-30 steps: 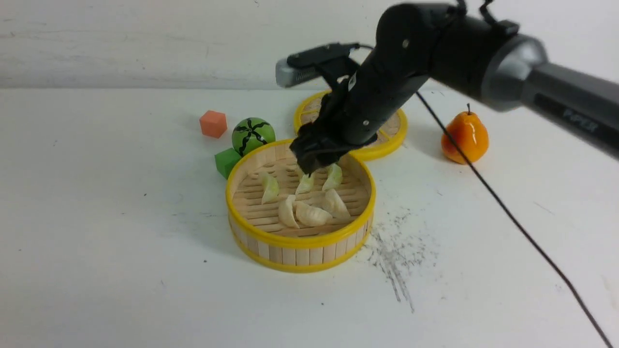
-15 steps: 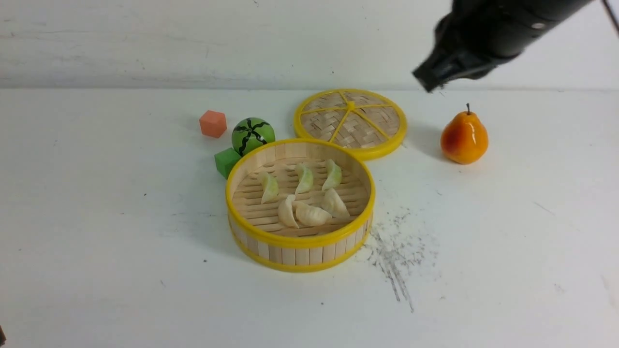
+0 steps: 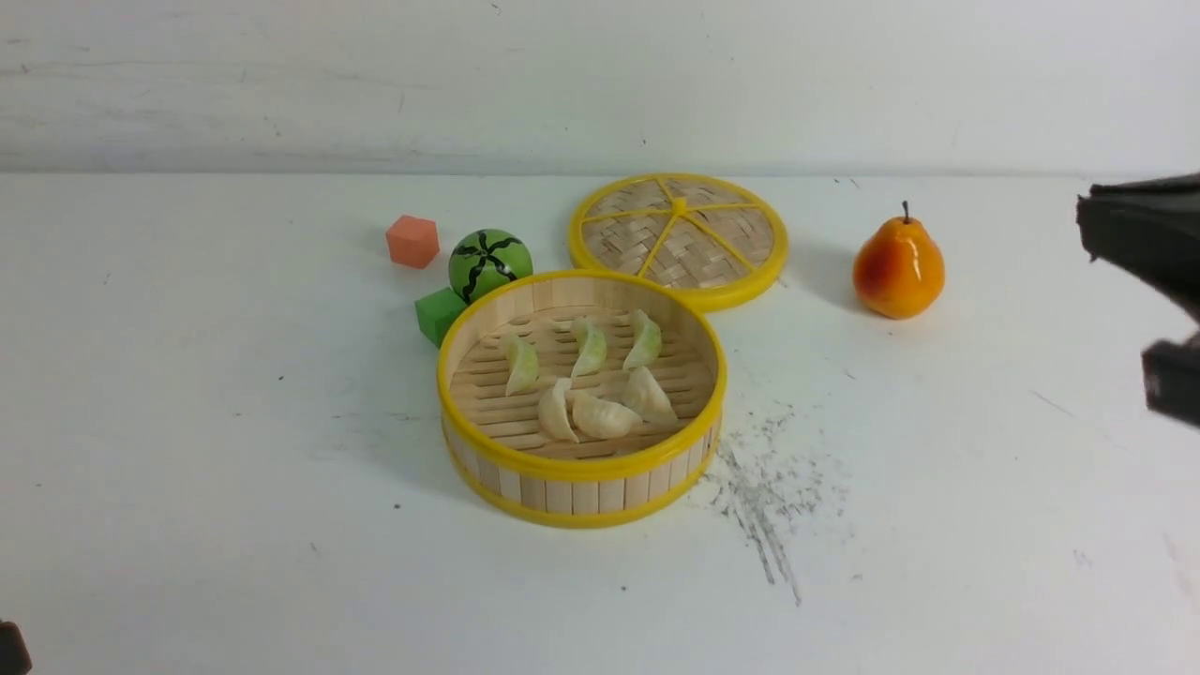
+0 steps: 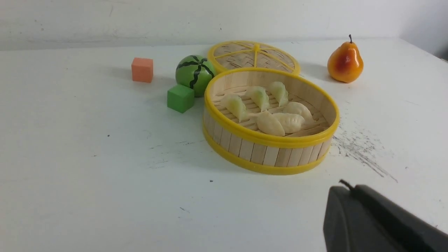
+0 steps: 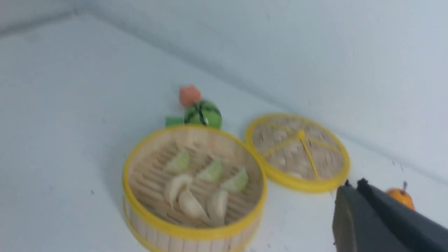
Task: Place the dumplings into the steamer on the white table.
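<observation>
All six dumplings (image 3: 586, 380) lie on the slatted floor of the steamer (image 3: 581, 469) — three green behind, three cream in front — on the white table (image 3: 187, 422). The right gripper (image 3: 1148, 300) shows only as a dark blur at the front view's edge (finger spacing cannot be told); the left gripper (image 4: 378, 224) likewise. No readable writing anywhere

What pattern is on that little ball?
The small round green ball has black watermelon stripes, clearest from the left wrist.
</observation>
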`<state>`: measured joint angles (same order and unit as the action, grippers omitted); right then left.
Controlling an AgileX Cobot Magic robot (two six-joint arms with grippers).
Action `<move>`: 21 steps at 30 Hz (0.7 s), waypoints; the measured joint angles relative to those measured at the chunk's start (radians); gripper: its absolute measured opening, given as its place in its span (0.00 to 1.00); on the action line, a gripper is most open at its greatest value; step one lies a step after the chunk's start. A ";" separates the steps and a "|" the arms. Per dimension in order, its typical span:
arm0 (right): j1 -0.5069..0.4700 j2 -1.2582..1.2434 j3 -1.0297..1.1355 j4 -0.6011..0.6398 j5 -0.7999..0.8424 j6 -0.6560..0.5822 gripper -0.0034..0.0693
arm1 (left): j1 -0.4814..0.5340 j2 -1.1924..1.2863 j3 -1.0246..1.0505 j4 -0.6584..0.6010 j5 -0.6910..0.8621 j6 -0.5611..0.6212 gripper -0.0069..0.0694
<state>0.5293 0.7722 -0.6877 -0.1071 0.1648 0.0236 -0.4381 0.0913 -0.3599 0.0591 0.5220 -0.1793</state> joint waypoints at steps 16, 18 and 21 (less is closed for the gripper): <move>0.000 -0.025 0.436 -0.009 -0.627 0.017 0.05 | 0.000 0.000 0.000 0.023 -0.007 0.000 0.07; 0.000 -0.025 0.436 -0.011 -0.626 0.017 0.05 | 0.000 0.000 0.000 0.023 -0.007 0.000 0.07; 0.000 -0.025 0.436 -0.012 -0.623 0.017 0.05 | 0.000 0.000 0.000 0.023 -0.007 0.000 0.07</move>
<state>0.5293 0.7468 -0.2521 -0.1194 -0.4587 0.0405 -0.4381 0.0913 -0.3599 0.0823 0.5153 -0.1793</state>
